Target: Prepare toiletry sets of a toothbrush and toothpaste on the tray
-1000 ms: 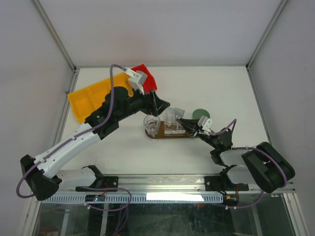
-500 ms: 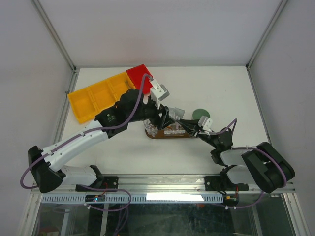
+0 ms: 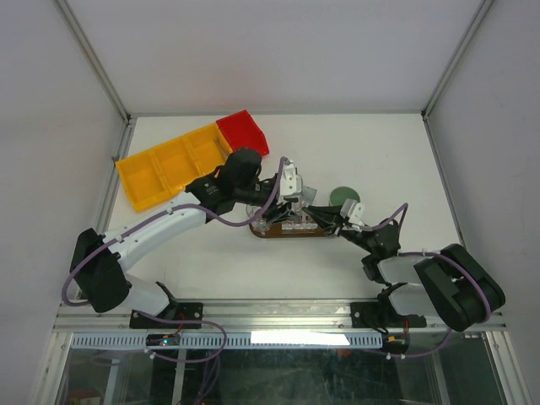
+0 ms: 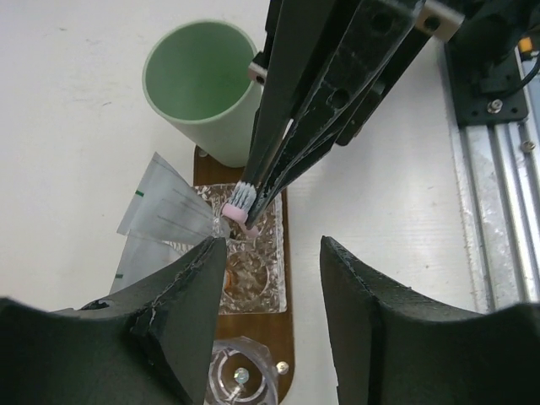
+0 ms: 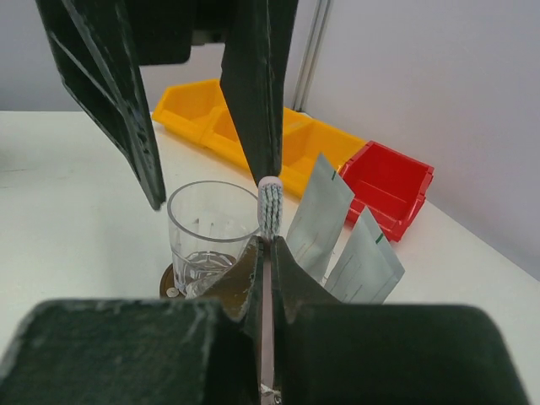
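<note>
The dark brown oval tray (image 3: 325, 232) carries a clear glass (image 5: 211, 232), a cut-glass holder (image 4: 253, 283) and two pale grey-blue toothpaste tubes (image 5: 316, 215) standing upright. The tray also shows in the left wrist view (image 4: 285, 253). My right gripper (image 5: 267, 249) is shut on a thin toothbrush (image 5: 270, 209), bristle head up, held over the holder; the same brush (image 4: 242, 201) shows in the left wrist view. My left gripper (image 4: 272, 291) is open and empty, hanging just above the tray and the brush. In the top view the left gripper (image 3: 288, 205) and right gripper (image 3: 312, 213) nearly meet.
A mint-green cup (image 4: 202, 80) stands on the tray's right end. A yellow bin (image 3: 164, 169) and a red bin (image 3: 245, 131) sit at the back left. The frame rail (image 4: 498, 169) runs along the near edge.
My left arm has swung from over the bins down and right to just above the tray, its jaws open. The right gripper with the toothbrush has stayed in place.
</note>
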You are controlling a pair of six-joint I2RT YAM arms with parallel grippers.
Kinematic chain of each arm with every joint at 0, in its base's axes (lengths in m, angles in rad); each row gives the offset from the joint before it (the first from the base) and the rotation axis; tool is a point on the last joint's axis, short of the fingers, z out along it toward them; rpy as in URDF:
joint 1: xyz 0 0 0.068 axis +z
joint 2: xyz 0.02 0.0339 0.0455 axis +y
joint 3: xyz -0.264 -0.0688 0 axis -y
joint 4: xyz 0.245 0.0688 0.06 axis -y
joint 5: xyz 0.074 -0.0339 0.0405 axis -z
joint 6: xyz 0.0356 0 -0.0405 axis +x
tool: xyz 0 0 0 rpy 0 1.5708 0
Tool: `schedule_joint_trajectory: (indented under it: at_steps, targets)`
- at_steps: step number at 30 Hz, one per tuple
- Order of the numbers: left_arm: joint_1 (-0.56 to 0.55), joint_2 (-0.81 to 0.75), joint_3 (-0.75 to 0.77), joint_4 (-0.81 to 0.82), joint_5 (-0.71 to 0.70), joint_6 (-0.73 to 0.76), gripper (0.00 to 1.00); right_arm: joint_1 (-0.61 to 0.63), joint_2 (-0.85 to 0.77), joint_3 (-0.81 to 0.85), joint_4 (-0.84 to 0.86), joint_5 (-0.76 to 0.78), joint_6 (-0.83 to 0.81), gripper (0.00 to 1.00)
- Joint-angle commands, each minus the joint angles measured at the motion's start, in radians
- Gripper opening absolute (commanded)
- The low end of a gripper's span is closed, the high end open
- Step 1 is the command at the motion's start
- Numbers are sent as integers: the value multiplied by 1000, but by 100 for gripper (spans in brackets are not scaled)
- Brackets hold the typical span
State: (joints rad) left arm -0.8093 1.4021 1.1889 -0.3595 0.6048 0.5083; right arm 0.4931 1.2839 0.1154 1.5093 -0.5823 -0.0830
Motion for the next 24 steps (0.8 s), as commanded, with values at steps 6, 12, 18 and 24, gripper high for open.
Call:
schedule_joint_trajectory:
  at_steps: [6, 12, 18, 24]
  targets:
    - [22, 60, 47, 99, 38, 146, 51, -15, -15, 14, 129, -27, 6, 0]
    - [24, 69, 56, 137, 52, 134, 49, -16, -8, 18, 129, -44, 9, 0]
    - [24, 90, 69, 111, 93, 145, 40, -17, -7, 20, 129, -45, 8, 0]
    - [24, 116, 98, 76, 127, 160, 39, -17, -6, 21, 129, -47, 6, 0]
